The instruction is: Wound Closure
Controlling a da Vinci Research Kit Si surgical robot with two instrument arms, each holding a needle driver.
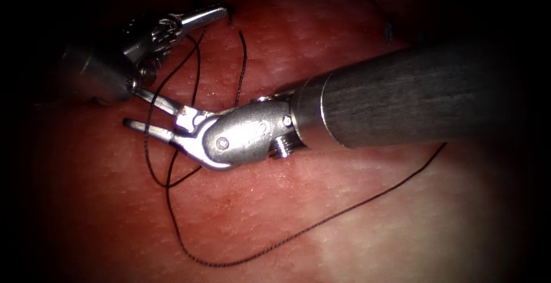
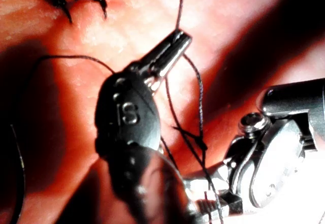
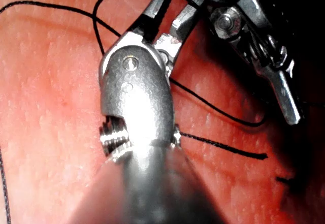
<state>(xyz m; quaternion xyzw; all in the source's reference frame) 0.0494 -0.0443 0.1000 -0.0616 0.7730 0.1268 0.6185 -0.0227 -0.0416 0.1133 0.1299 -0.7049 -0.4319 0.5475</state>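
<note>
Thread point(image 1: 241, 65) lies loose over the tissue point(image 1: 287, 202): two strands drop from the left hand's tip, curve down past the right hand, and one long run sweeps across the lower tissue and climbs toward the endoscope view's right. Left hand point(image 1: 221, 12) sits at upper left, wrist bent so the jaws point right and slightly up; jaws closed on the thread at the very tip. Left wrist view confirms this: the left hand point(image 2: 180, 37) is pinched narrow with thread coming out both above and below the tip, and a small knot-like crossing in the strands just beyond, near the right hand's body. Right hand point(image 1: 138, 108) comes in from the right on a long dark shaft angled down-left, wrist roughly in line with it, jaws pointing left and spread wide, holding nothing. Thread strands pass across the gap between the open jaws; can't tell whether they touch them. Right wrist view shows the right hand point(image 3: 170, 3) with jaws parted, thread crossing at their tips, and a cut end of thread point(image 3: 259, 156) lying on the tissue. Stitches point(image 2: 76, 1) already in the tissue show in the left wrist view. Can't make out a needle.
</note>
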